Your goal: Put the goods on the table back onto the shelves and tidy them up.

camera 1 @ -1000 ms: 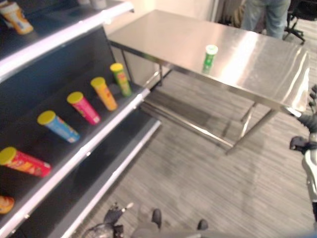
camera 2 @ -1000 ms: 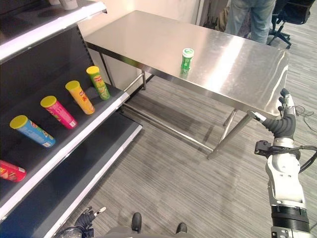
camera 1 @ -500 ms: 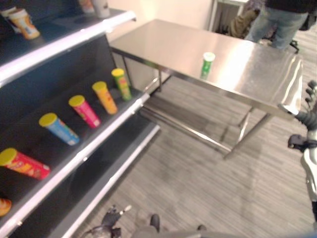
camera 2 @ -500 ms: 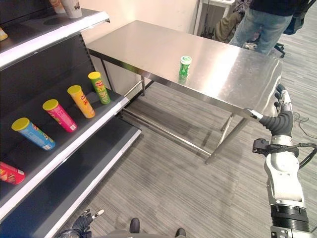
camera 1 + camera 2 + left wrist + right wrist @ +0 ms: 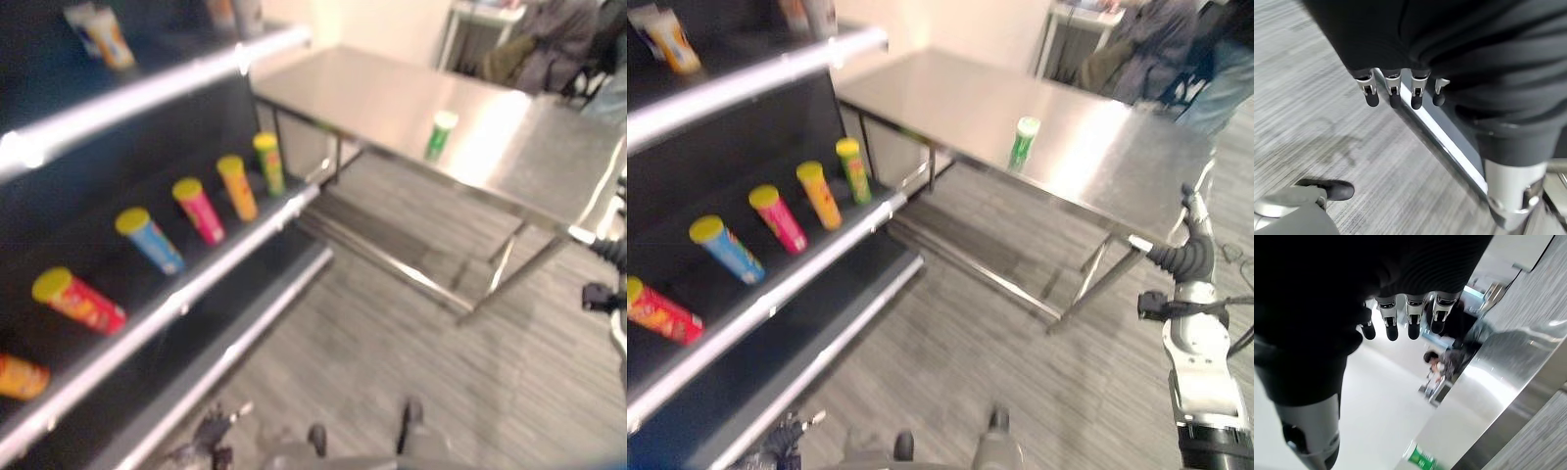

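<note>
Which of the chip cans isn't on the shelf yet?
The green can with the white lid, standing upright alone on the steel table; the others stand on the shelf.

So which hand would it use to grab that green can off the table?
Probably the right hand: it is raised beside the table's near corner, fingers relaxed and empty. The left hand hangs low by the shelf base, farther from the green can.
</note>
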